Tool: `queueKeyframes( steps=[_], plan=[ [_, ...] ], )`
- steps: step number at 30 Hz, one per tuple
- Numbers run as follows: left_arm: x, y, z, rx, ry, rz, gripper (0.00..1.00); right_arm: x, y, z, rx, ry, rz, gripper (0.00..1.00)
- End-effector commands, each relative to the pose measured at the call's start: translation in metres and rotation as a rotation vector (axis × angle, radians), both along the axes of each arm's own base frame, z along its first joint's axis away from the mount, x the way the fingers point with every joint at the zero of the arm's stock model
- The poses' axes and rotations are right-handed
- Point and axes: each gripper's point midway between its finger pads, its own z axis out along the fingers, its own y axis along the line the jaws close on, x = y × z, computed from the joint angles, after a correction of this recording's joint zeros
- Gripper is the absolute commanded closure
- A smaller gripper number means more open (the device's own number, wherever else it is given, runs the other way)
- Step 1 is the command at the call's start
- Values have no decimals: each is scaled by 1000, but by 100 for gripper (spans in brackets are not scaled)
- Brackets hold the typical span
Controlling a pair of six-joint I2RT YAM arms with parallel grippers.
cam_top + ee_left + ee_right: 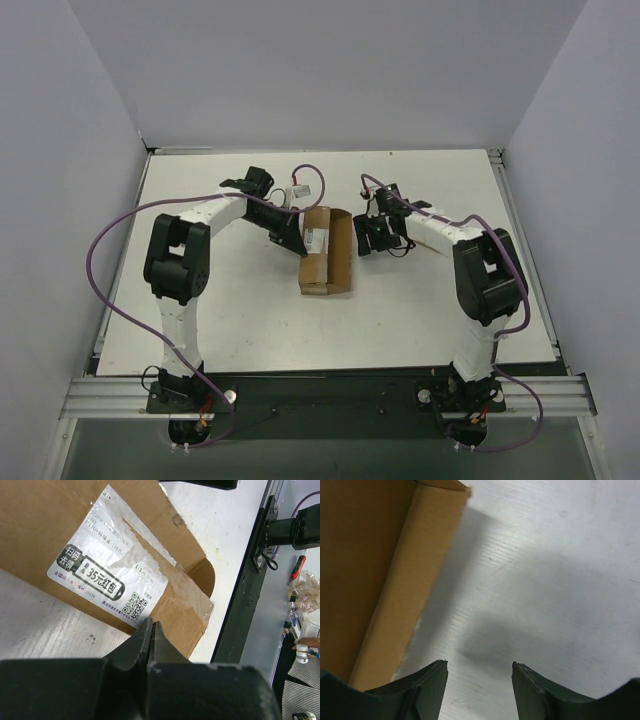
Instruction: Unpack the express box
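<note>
1. The left arm [180, 265] rises from the near edge of the table [420, 310] and bends toward the middle, with a purple cable [105, 245] looping out on its left side.
2. The left gripper [297, 242] reaches down at the left side of the box [328, 255]. In the left wrist view its jaws are clenched flat against each other with nothing between them. The left gripper's [151, 629] tips sit right at the edge of the box [45, 525], just below the label (whether they actually press on the cardboard, I cannot tell).
3. The box is brown cardboard and lies near the middle of the table, between the two grippers, its long side running away from the arms. A white printed label [316, 240] sits on top. Up close, the label [110, 565] carries a QR code and lies under wrinkled clear tape [192, 602].
4. A long flap [345, 240] stands open along the right side of the box. In the right wrist view the flap [365, 570] shows its plain brown inside.
5. The right gripper [368, 236] is just right of that flap. In its own view the right gripper's [480, 680] jaws are released, about half open and empty over the bare table [555, 570].
6. The right arm [485, 275] bends in from the right.
</note>
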Motion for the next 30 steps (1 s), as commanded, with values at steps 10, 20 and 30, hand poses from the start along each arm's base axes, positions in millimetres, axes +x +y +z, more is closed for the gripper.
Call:
queueKeyframes(
  steps=[10, 20, 30],
  plan=[
    [-2, 5, -15, 49, -21, -19, 100, -6, -2, 40, 124, -53, 8, 46],
    [-2, 4, -12, 51, -30, -26, 100, -2, 25, 41, 312, 39, 107, 46],
    [-5, 5, -15, 56, -22, -31, 100, 6, 49, 17, 368, 137, 151, 51]
  ],
)
